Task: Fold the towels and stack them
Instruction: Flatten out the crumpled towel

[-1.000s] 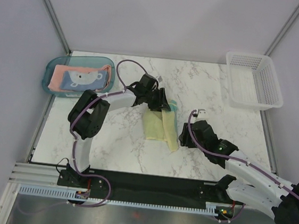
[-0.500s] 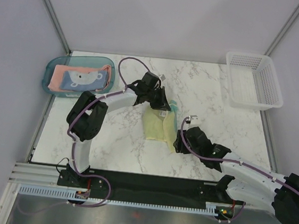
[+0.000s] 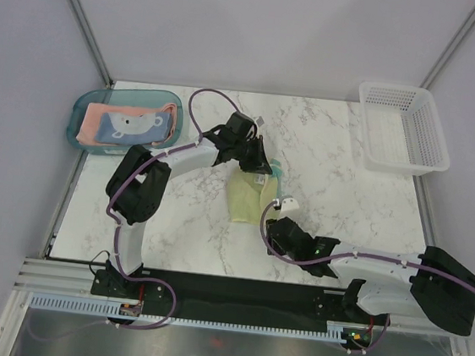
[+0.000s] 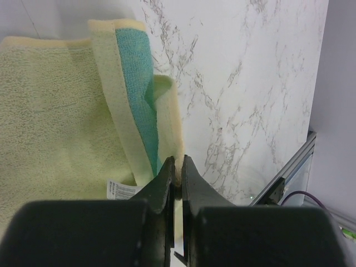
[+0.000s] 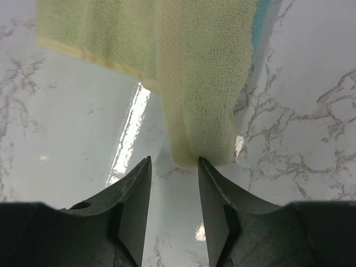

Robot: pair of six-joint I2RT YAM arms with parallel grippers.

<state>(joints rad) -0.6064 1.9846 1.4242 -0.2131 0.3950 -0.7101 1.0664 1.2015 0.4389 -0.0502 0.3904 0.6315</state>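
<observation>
The pale yellow towel (image 3: 247, 198) with a teal panel (image 4: 136, 65) lies at mid-table, partly folded lengthwise. My left gripper (image 3: 255, 165) is at its far end, shut on the towel's yellow edge (image 4: 177, 168); a white tag (image 4: 121, 190) lies beside the jaws. My right gripper (image 3: 273, 229) is open at the towel's near end; the towel's rolled tip (image 5: 201, 117) lies just ahead of the fingertips (image 5: 146, 164), apart from them. The salmon-pink towel (image 3: 98, 117) and the light blue towel (image 3: 134, 126) lie stacked in the teal tray (image 3: 80, 131).
A white mesh basket (image 3: 402, 127) stands at the back right. The teal tray sits at the back left, against the wall. The marble table (image 3: 332, 167) is bordered by metal rails and a black strip at the near edge.
My right arm has swung left and nearer, bringing its open gripper to the towel's near end. The towel's near strip is now partly hidden by my right gripper. My left gripper has shut on the far edge.
</observation>
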